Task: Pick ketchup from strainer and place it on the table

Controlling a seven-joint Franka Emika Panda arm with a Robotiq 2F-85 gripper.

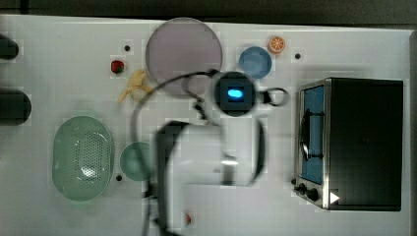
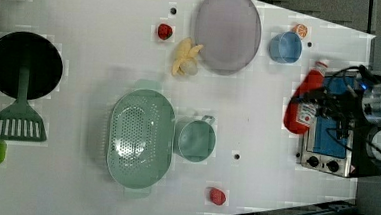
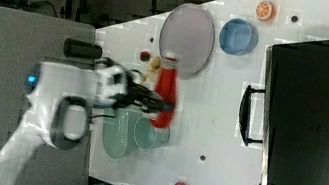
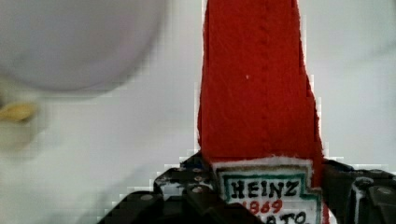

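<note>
The ketchup, a red bottle with a white cap and a Heinz label, hangs in the air above the table. My gripper is shut on its label end. In the right view the ketchup lies level, cap toward the grey plate, with the gripper on its lower half. The mint-green strainer sits empty at the top view's left. It stands well apart from the bottle in the left view, where the strainer is at the centre. In the top view my arm covers the bottle.
A grey plate, a blue bowl and an orange slice sit at the back. A toaster oven fills the top view's right. A green cup stands beside the strainer. A banana, strawberries and a pan lie around.
</note>
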